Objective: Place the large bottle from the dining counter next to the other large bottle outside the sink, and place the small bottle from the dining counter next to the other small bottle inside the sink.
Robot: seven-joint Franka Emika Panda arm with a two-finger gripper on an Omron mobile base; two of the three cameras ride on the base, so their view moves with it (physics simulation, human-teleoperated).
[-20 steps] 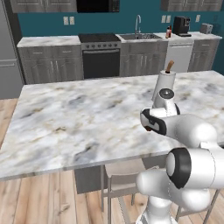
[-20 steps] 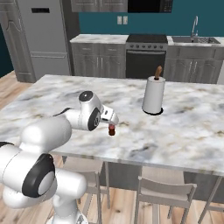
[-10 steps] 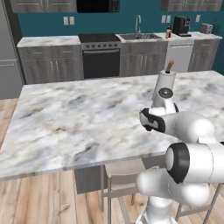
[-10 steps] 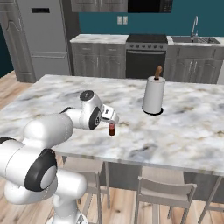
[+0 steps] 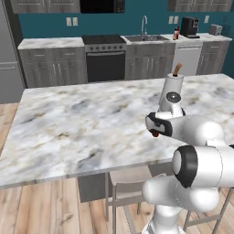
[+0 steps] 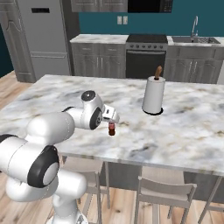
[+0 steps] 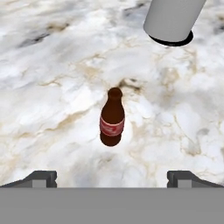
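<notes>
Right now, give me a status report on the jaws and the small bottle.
Gripper jaws open, empty. Small brown bottle upright on the marble dining counter, centered ahead, untouched. Paper towel roll stands beyond, clear of the approach.

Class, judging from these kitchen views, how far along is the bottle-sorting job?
Only the large-bottle move looks done so far. The small bottle stands upright on the dining counter, near the paper towel roll. The open tool hovers before it, holding nothing. Grasping and carrying it to the sink remain.
</notes>
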